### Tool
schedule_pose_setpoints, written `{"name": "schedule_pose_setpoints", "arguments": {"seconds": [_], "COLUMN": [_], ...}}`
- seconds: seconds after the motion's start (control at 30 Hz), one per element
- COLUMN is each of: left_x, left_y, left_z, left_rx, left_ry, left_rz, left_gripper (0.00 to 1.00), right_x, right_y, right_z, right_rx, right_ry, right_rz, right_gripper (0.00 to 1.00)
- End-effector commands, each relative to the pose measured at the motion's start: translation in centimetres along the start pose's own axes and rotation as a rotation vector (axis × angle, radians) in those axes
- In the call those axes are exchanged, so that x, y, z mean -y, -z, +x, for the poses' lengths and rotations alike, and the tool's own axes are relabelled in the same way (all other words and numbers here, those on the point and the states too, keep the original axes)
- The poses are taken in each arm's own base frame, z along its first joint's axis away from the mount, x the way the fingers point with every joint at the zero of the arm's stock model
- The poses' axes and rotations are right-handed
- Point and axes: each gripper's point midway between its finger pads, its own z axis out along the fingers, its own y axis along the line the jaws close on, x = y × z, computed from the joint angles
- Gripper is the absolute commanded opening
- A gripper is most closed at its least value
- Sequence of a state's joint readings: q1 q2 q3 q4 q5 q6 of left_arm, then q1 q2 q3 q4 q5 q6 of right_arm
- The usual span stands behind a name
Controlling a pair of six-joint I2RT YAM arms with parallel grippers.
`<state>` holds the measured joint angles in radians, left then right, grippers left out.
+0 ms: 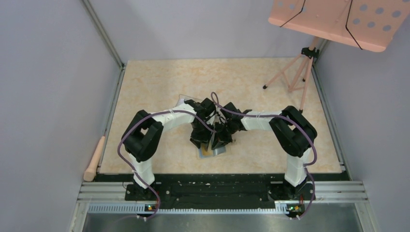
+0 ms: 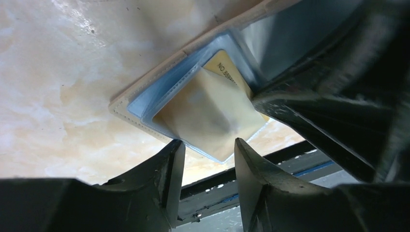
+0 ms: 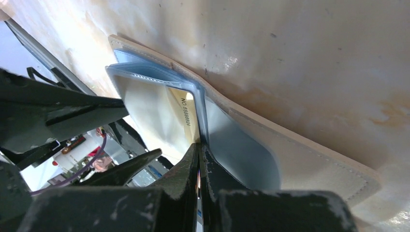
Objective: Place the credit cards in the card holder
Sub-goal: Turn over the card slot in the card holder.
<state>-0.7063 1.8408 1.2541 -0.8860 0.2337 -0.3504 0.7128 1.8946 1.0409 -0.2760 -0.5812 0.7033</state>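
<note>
The beige card holder (image 1: 213, 151) lies open near the table's front edge, its blue pockets showing in the left wrist view (image 2: 126, 109) and the right wrist view (image 3: 309, 159). A golden credit card (image 2: 226, 69) sits partly inside a translucent pocket, its numbered end exposed (image 3: 185, 110). My right gripper (image 3: 199, 145) is shut on the blue pocket's edge beside the card, right at the holder's fold. My left gripper (image 2: 207, 145) is open, its fingertips on either side of the pocket's near corner, holding nothing. Both grippers meet over the holder in the top view (image 1: 212, 137). Other cards are out of view.
A clear plastic box (image 1: 185, 100) lies behind the left arm, mostly hidden. A pink music stand (image 1: 338, 19) with tripod legs (image 1: 295, 72) stands at the back right. A wooden stick (image 1: 94, 159) leans outside the left edge. The black base rail (image 1: 217, 188) runs along the front.
</note>
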Motion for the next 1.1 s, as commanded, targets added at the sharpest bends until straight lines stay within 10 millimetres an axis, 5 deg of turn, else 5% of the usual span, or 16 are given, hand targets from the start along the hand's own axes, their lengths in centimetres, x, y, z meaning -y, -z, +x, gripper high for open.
{"name": "schedule_pose_setpoints", "arguments": {"seconds": [0.0, 0.23, 0.43, 0.93, 1.07], "left_x": [0.3, -0.6, 2.5, 4.7, 5.3], "left_y": [-0.9, -0.4, -0.2, 3.1, 3.6], "left_z": [0.3, 0.2, -0.1, -2.3, -2.7], "left_rx": [-0.041, -0.041, -0.004, 0.127, 0.144], "left_ry": [-0.035, -0.059, -0.056, -0.026, -0.006], "left_rz": [-0.033, -0.120, 0.052, 0.161, 0.217], "left_gripper": [0.48, 0.48, 0.23, 0.16, 0.25], "right_x": [-1.0, -1.4, -1.3, -1.8, -2.6], "right_y": [0.8, 0.8, 0.7, 1.3, 1.7], "right_z": [0.3, -0.2, -0.1, -0.1, -0.4], "right_rx": [0.016, 0.005, 0.004, 0.015, 0.029], "right_ry": [0.019, 0.041, 0.043, 0.056, 0.060], "right_rz": [-0.016, -0.014, -0.011, -0.024, -0.046], "right_gripper": [0.00, 0.00, 0.00, 0.00, 0.00]}}
